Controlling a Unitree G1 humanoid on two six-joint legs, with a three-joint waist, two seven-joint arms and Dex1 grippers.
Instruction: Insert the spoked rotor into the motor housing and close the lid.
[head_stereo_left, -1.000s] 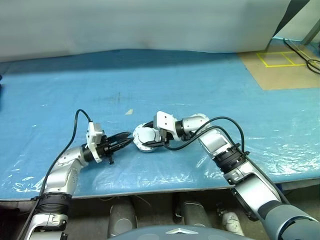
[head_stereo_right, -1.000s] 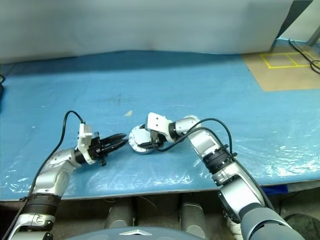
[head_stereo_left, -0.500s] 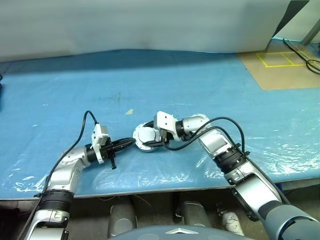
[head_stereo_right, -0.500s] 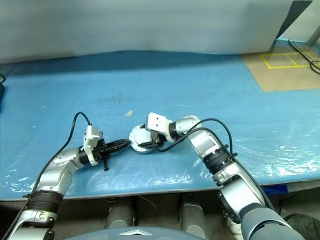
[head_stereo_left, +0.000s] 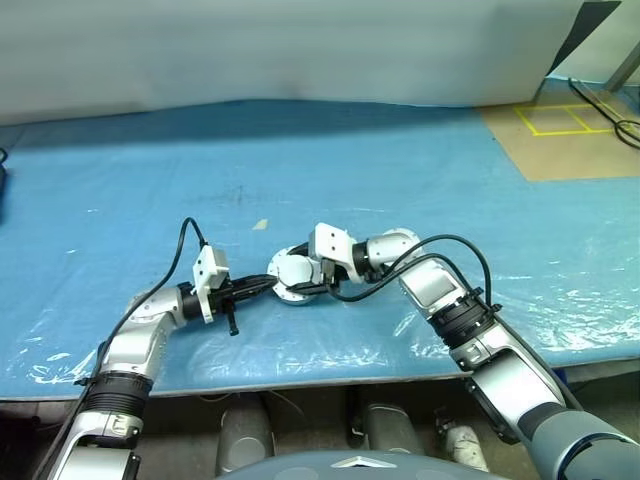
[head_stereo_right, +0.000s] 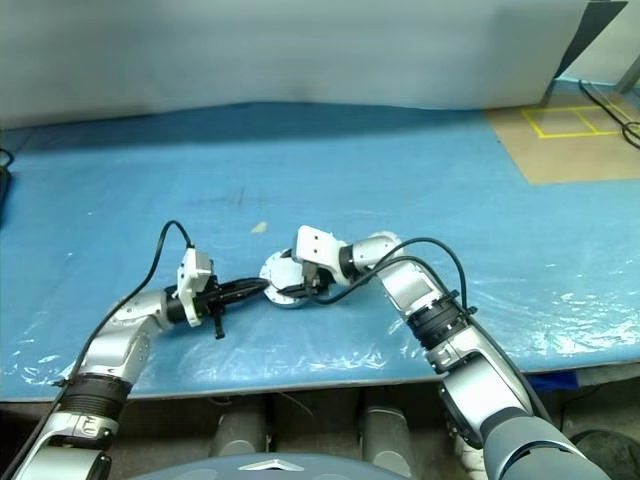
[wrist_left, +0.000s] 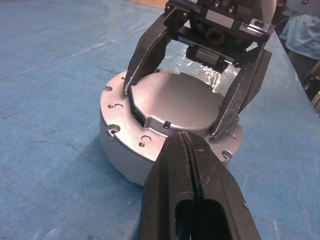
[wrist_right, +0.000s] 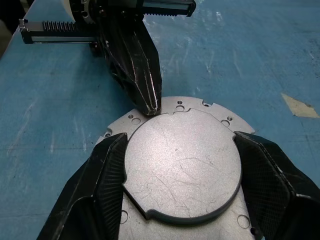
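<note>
While the lid (wrist_right: 182, 162) lies smooth face up on the motor housing (wrist_left: 117, 145), it is clasped across its width by the right gripper (wrist_right: 180, 170), whose 2 black fingers (wrist_right: 107, 172) press opposite edges, apparently to keep the disc centred over the housing. In the left eye view the assembly sits on the blue sheet (head_stereo_left: 420, 180) near the middle of the table, with the right gripper reaching in from about 3 o'clock of it. The left gripper (wrist_left: 187, 142) is clenched with nothing between its fingers, and its joined tips are set against the lid's edge from about 9 o'clock of the assembly. Such a closed point is judged suited to nudging or pressing the lid round until it seats, rather than to grasping.

The spoked rotor cannot be made out; it is judged to lie already inside, under the lid, though this cannot be confirmed. The insertion step therefore seems done, and the closing of the lid appears nearly finished. A small notch in the lid's rim is seen near the left tips, and slipping off the thin edge is the likely risk.
</note>
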